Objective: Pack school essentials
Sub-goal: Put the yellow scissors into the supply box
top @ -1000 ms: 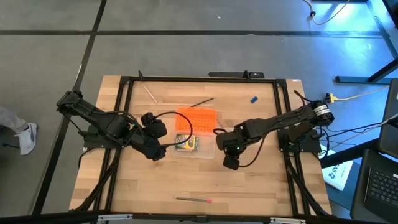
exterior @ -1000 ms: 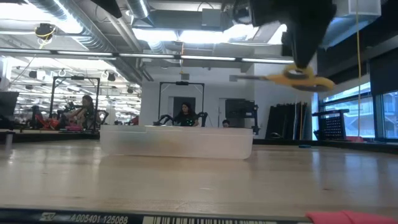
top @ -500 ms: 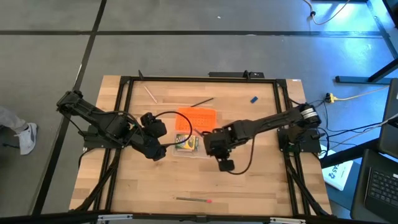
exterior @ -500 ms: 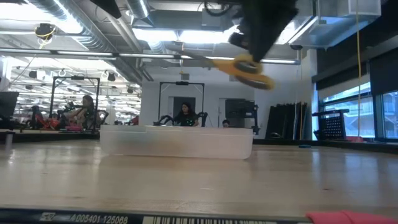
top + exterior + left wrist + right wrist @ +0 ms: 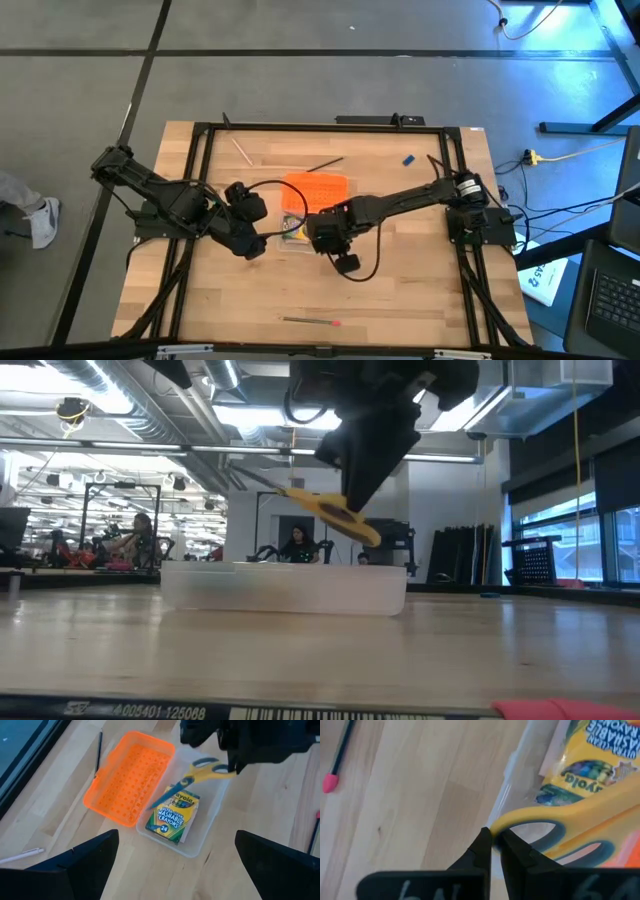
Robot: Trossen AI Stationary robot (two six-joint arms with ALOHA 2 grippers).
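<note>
My right gripper [image 5: 494, 842] is shut on the yellow-handled scissors [image 5: 200, 772] and holds them in the air over the clear box [image 5: 202, 837] at the table's middle. The green-yellow crayon box [image 5: 172, 817] lies flat inside that box. The orange lid [image 5: 130, 777] lies opened out on the box's far side. My left gripper [image 5: 252, 245] hovers open just left of the clear box, holding nothing. A red-tipped pencil [image 5: 310, 321] lies near the table's front edge. My right gripper pinches the rim of one yellow handle loop [image 5: 507, 827] of the scissors between its two fingertips. The fingers come from above, pointing steeply down. The scissors [image 5: 325, 510] hang clear of the box and tilted, handles low, blades rising toward the table's left.
A tiny blue piece [image 5: 408, 159], a thin dark pencil [image 5: 325, 163] and a pale stick [image 5: 240, 150] lie on the far part of the table. A pink block [image 5: 560, 709] shows at the near edge. People sit in the room beyond.
My right gripper has carried the scissors toward the table's left and down, from right of the clear box to over it, rolling its wrist on the way. The scissors have swung from near level to blades pointing up and left. The grip stays shut.
</note>
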